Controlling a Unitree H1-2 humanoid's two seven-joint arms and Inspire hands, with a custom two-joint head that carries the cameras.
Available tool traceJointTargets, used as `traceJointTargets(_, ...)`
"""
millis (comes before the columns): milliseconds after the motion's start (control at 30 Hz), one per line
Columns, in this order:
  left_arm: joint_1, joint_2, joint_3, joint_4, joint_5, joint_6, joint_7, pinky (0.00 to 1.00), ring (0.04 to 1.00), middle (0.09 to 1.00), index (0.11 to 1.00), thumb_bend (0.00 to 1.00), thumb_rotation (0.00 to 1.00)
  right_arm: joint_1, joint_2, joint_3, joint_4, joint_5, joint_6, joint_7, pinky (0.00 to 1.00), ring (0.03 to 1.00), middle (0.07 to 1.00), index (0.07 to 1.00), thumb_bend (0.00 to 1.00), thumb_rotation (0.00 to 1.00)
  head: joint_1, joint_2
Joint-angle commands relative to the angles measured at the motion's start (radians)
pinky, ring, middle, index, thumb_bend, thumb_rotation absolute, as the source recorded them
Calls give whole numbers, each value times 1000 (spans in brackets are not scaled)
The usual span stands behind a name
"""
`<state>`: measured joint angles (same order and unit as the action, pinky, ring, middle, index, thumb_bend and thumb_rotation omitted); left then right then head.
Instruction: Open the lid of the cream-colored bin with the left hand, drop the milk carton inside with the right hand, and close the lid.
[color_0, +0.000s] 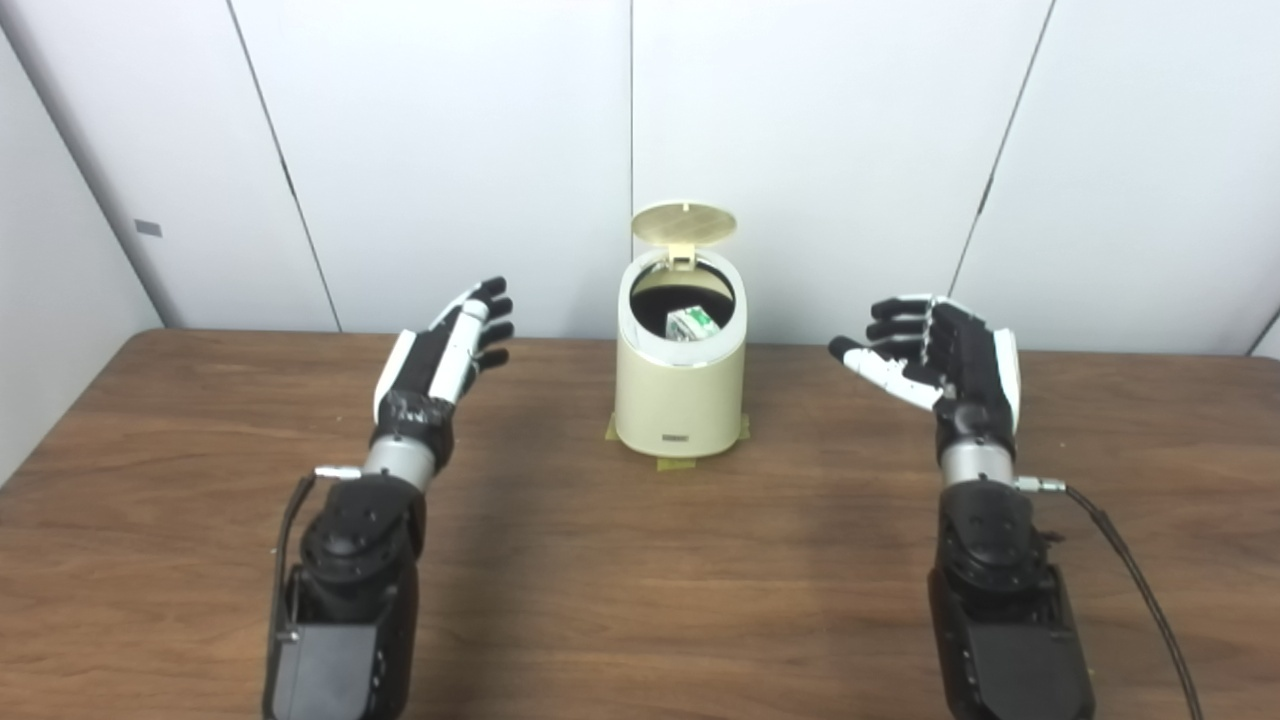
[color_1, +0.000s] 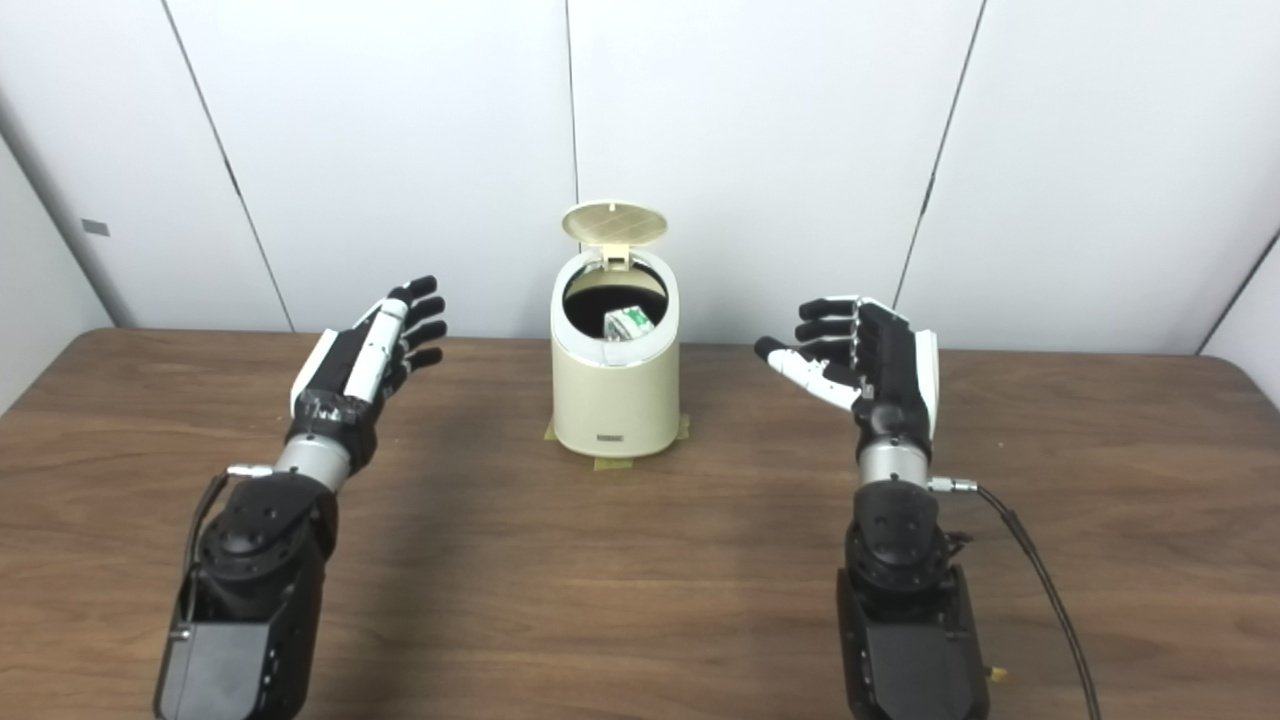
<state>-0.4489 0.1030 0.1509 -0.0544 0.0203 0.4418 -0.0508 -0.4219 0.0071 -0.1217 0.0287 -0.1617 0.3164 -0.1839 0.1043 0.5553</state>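
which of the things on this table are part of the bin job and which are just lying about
Part of the job:
cream-colored bin
lid, standing open
milk carton, inside the bin
left hand, open
right hand, open

Just there:
tape strips under the bin
cable at the right arm

Cream bin (color_0: 680, 400) — green-white carton (color_0: 692, 323)

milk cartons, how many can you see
1. The carton lies inside the open bin, partly hidden by its rim. Both hands are empty. The dark interior could hide more.
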Motion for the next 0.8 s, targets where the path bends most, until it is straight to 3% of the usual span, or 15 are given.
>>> traceJointTargets(0, -113, 34, 2, 1, -25, -16, -6, 844, 856, 856, 852, 356, 814, -3, -21, -3, -51, 43, 11, 44, 493, 443, 497, 511, 518, 0, 2, 1)
traceJointTargets(33, -135, 56, -12, 13, -28, -8, -29, 837, 847, 845, 841, 358, 780, 9, -26, -4, -59, 66, 23, 63, 502, 443, 500, 511, 517, 0, 4, 1)
traceJointTargets(100, -180, 118, -63, 51, -20, -16, -95, 835, 848, 845, 841, 366, 747, 32, -33, -9, -79, 117, 69, 103, 572, 575, 494, 503, 522, 2, 3, -2)
traceJointTargets(167, -232, 167, -111, 89, -9, -18, -141, 830, 847, 845, 841, 383, 760, 55, -29, -18, -90, 160, 92, 123, 612, 616, 490, 506, 521, 3, 4, -5)
traceJointTargets(233, -281, 187, -133, 122, -15, -10, -159, 833, 852, 849, 838, 407, 760, 78, -25, -18, -97, 177, 95, 126, 624, 648, 640, 499, 509, 113, 4, -9)
traceJointTargets(333, -367, 194, -163, 190, -10, -15, -178, 831, 861, 866, 848, 419, 740, 126, -24, 0, -116, 180, 90, 132, 629, 694, 719, 498, 501, 146, 2, -17)
traceJointTargets(367, -387, 194, -173, 207, -6, -14, -181, 835, 865, 869, 852, 394, 744, 139, -28, 8, -121, 180, 83, 138, 651, 717, 744, 654, 500, 243, 2, -17)
traceJointTargets(467, -439, 191, -199, 260, 1, -22, -194, 846, 880, 881, 865, 357, 789, 177, -45, 42, -131, 163, 52, 154, 680, 752, 780, 767, 496, 416, -4, -26)
traceJointTargets(533, -470, 189, -218, 304, 8, -48, -204, 859, 889, 891, 877, 363, 844, 202, -54, 58, -139, 162, 33, 166, 685, 760, 791, 785, 506, 481, -7, -31)
traceJointTargets(567, -485, 188, -228, 325, 11, -59, -209, 871, 897, 899, 889, 364, 886, 216, -58, 64, -143, 164, 22, 173, 716, 788, 818, 811, 560, 597, -8, -33)
traceJointTargets(600, -500, 188, -238, 346, 13, -70, -214, 871, 897, 899, 889, 364, 886, 229, -61, 70, -145, 165, 11, 178, 716, 788, 818, 811, 560, 597, -9, -36)
traceJointTargets(767, -552, 180, -275, 425, 31, -117, -236, 851, 897, 899, 885, 362, 934, 277, -66, 91, -150, 164, -46, 185, 752, 828, 842, 841, 581, 808, -20, -51)
